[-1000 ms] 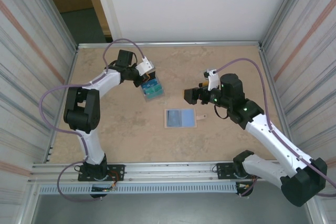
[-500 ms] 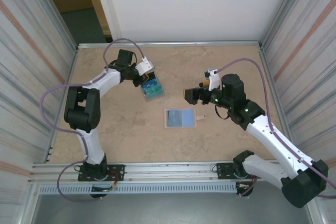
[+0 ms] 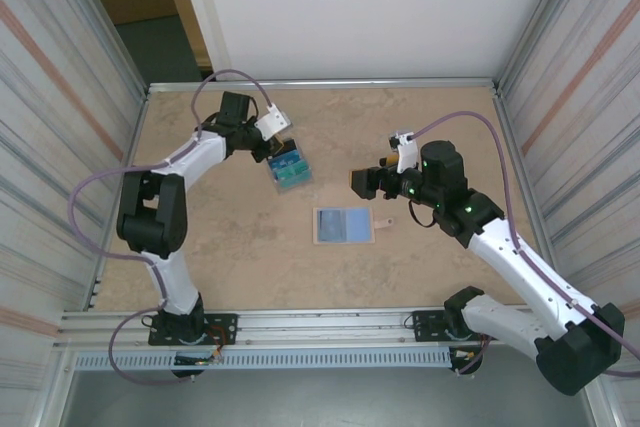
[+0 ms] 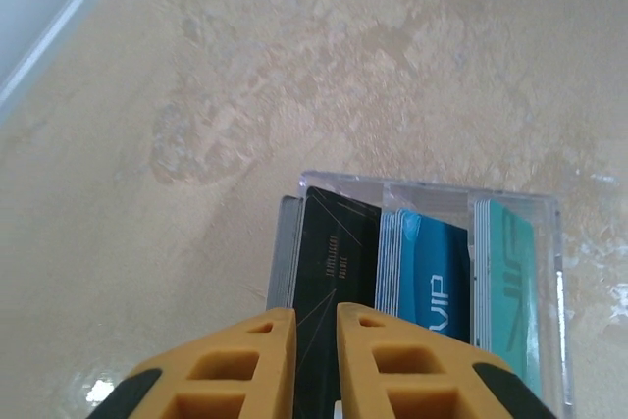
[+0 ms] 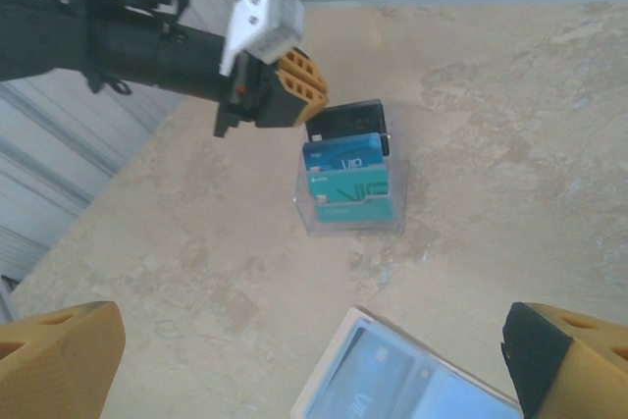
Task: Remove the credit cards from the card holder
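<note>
The light was bright and even from above, so shadows on the table [image 3: 250,257] were soft and weak. In the left wrist view the fingers [image 4: 228,368] at the lower edge were blurred, and pale glare lay at lower left.

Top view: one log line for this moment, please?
left jaws: narrowly apart at black card | right jaws: wide open, empty | card holder: open flat

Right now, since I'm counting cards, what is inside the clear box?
The box holds three stacks, fronted by a black card, a blue card and a teal card. Cards behind are covered, edges aside.
</note>
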Controlling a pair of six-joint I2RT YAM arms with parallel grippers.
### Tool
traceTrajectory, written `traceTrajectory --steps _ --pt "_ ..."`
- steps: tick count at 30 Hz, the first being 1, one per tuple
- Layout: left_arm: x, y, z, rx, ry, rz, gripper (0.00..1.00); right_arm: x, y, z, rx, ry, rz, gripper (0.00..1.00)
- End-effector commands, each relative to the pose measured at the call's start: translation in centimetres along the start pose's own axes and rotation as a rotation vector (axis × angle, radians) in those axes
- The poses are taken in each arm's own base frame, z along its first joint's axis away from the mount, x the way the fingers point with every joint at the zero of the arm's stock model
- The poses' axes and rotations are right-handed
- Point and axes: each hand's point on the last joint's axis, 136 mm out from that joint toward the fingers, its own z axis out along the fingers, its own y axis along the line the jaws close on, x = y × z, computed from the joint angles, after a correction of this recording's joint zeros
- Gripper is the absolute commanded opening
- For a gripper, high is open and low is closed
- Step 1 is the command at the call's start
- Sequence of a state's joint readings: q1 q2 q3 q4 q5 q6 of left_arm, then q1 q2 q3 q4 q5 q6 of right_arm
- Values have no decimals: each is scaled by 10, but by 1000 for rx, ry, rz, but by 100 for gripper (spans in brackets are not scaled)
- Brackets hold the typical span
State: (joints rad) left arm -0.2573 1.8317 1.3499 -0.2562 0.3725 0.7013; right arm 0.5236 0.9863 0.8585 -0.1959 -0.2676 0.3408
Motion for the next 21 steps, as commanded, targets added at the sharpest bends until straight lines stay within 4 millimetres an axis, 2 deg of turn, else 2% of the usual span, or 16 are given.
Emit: traceTrajectory --steps 1,4,7,11,12,16,21 --pt "-35 3 -35 -61 -105 -25 26 5 -11 6 73 39 34 99" --pt "-42 -4 -52 -102 -136 -69 35 16 -16 14 126 88 28 95" --pt "-43 -12 -67 -167 -151 -121 65 30 -20 22 185 146 19 90" --pt "-41 -29 -87 -262 -174 -186 95 52 -24 31 254 236 16 83" --pt "-39 -33 -92 -290 -179 -211 99 58 -25 33 268 258 19 81" --pt "-28 -55 -110 -353 -210 -320 99 83 -24 41 294 341 34 73" --pt "-6 -79 -122 -410 -227 -437 99 115 -20 50 325 447 19 65"
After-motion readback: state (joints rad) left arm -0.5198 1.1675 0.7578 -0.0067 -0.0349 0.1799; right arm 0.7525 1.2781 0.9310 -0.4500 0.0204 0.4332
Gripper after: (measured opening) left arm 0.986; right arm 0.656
